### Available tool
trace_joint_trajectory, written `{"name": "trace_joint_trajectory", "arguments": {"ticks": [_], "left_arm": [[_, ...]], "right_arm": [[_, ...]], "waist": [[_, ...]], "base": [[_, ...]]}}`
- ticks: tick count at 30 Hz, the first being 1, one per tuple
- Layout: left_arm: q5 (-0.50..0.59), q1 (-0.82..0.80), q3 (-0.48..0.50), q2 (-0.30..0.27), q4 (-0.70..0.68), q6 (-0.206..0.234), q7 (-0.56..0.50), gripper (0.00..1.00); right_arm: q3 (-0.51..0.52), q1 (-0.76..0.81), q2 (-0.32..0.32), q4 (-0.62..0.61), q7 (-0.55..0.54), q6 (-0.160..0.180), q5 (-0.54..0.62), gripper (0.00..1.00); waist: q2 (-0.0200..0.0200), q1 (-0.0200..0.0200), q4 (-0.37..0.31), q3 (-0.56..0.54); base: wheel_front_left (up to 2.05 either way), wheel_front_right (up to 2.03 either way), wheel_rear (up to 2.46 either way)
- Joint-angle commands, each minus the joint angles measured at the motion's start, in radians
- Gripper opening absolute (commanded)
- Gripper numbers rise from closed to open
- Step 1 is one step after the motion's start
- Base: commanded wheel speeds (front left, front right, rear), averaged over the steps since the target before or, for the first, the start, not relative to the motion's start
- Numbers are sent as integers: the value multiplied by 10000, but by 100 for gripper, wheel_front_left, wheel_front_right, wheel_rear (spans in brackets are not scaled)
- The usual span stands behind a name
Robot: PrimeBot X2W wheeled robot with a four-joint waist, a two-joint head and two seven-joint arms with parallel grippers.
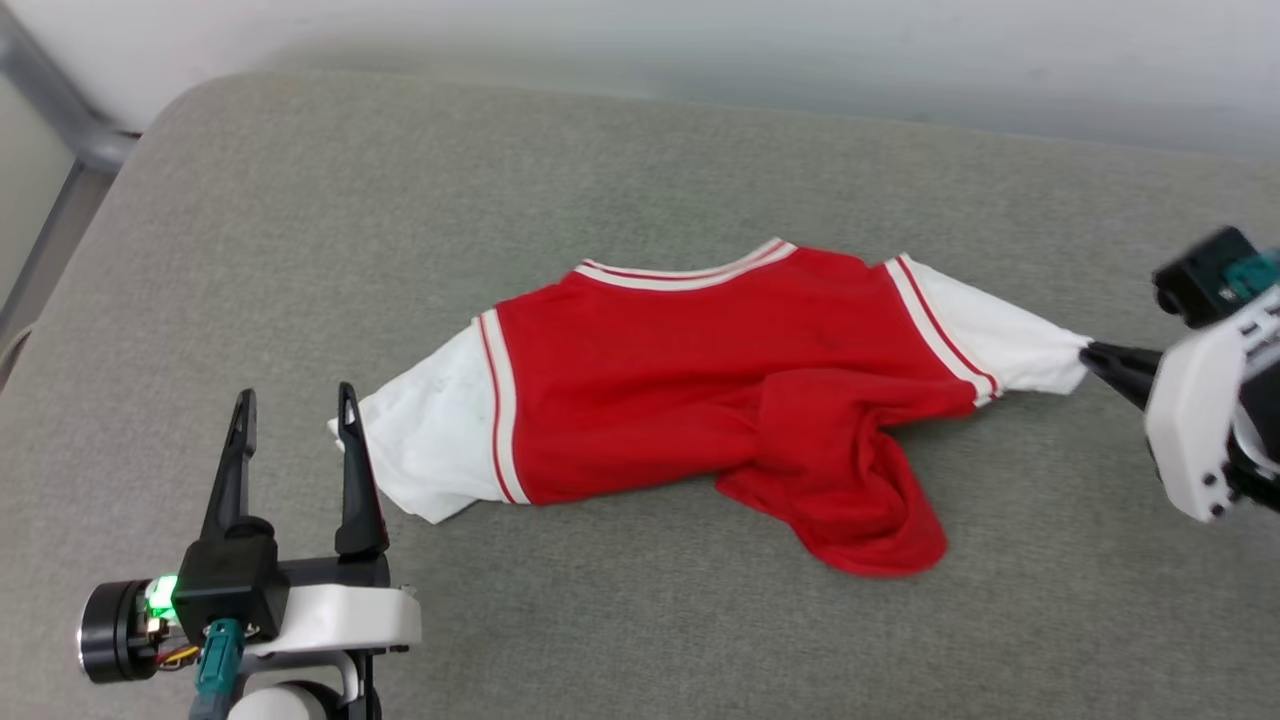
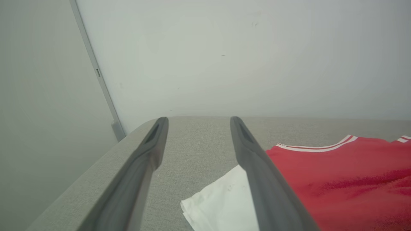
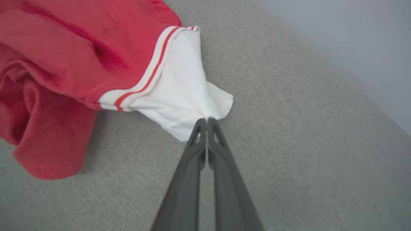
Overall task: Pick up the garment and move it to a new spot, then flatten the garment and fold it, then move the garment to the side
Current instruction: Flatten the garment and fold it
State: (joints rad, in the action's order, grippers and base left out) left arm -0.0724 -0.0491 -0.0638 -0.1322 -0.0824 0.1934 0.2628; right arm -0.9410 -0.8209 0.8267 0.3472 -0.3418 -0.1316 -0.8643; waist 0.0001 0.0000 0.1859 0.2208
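The garment, a red T-shirt with white sleeves and striped trim, lies across the grey cushion with its lower red part bunched up at the front. My right gripper is shut on the cuff of the right-hand white sleeve, its fingertips pinching the fabric into a gather. My left gripper stands open just left of the other white sleeve, whose edge lies beside the right finger; nothing sits between its fingers.
The grey cushion ends at a rounded edge on the far left and at a pale wall behind. A grey metal frame stands beyond the left corner. Bare cushion stretches in front of the shirt.
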Motion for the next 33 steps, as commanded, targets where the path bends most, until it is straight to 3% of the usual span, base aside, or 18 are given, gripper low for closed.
{"name": "trace_joint_trajectory", "arguments": {"ticks": [1,8,12,16,26,27,28,29,33], "left_arm": [[61,152,51,9,-28,-23,26,100],[148,498,238,72,-7,-140,26,100],[160,650,290,135,-35,-181,26,100],[204,663,341,184,37,-250,26,100],[291,763,455,230,219,-408,26,100],[298,774,470,225,237,-403,26,100],[307,789,497,216,252,-419,26,100],[315,800,519,206,264,-423,26,100],[344,844,590,189,289,-446,26,100]], "right_arm": [[192,353,178,-158,160,17,-66,0],[1785,2765,930,-848,691,17,-110,0],[2842,4437,866,-1048,775,17,-28,0],[3890,6037,460,-1375,842,17,249,0],[5747,8952,-1518,-2479,97,14,1350,0],[5986,9083,-1702,-2567,88,14,1478,18],[6245,9187,-1854,-2662,101,14,1624,76],[6498,9271,-2006,-2761,148,14,1781,100],[7568,9538,-2534,-3414,264,14,2495,100]], "waist": [[-1,0,-251,-215],[-1,0,-688,-495],[-1,0,-866,-581],[-1,0,-931,-640],[-1,0,-975,-820],[-1,0,-981,-839],[-1,0,-994,-856],[-1,0,-1012,-875],[-1,0,-1090,-949]], "base": [[0,0,0],[0,0,0],[0,0,0],[0,0,0],[0,0,0],[0,0,0],[0,0,0],[0,0,0],[0,0,0]]}}
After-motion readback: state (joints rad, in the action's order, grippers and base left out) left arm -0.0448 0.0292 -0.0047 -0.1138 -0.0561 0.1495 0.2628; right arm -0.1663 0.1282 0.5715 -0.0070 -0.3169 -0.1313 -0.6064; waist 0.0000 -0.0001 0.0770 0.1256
